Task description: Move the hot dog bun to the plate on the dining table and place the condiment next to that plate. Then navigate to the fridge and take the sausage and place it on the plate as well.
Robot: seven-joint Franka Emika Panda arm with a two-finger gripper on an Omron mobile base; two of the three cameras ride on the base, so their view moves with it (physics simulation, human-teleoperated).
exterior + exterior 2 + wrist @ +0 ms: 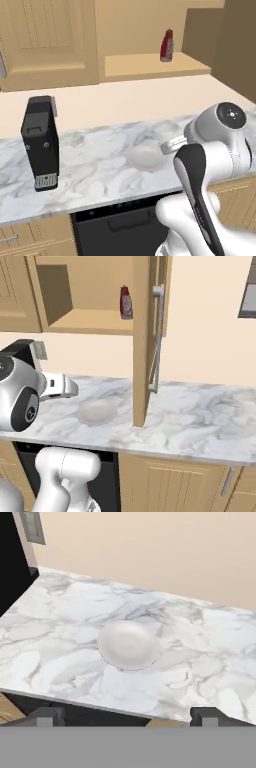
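Gripper [125, 716] jaws wide open, nothing held, hovering at near counter edge above small white plate [129, 645]. Wrong plate, so risk of mistaking it for target. Condiment [167, 45] upright on far open shelf, up high. Long reach past cabinet door [145, 341]: could clip it or topple bottle.

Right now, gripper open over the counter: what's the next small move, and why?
Probably raise the gripper toward the red bottle on the open cabinet shelf. The jaws stand wide with nothing between them, aimed down at the white plate on the marble counter, well below the shelf. The bottle stands upright near the shelf's right end.
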